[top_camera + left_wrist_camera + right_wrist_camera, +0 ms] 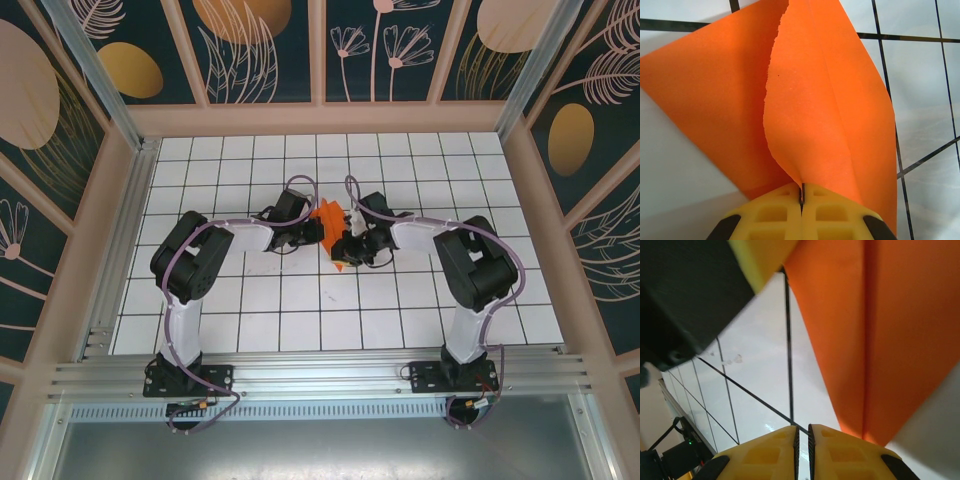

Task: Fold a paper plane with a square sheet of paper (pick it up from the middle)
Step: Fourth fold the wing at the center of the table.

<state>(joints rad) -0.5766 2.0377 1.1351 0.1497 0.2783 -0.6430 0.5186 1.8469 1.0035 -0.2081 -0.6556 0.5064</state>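
The square sheet of paper is bright orange and folded into a pointed, creased shape, the rough form of a paper plane, held up over the middle of the table. My left gripper is shut on it. In the left wrist view the paper fans out from between the closed yellow fingertips of that gripper. My right gripper is just right of the paper. In the right wrist view this gripper is open a little with nothing in it. The paper's tip hangs beside the right finger.
The white gridded table spreads all round, walled by wooden frame panels. The left gripper's black body looms close at the top left of the right wrist view. Both arms meet near the table's centre.
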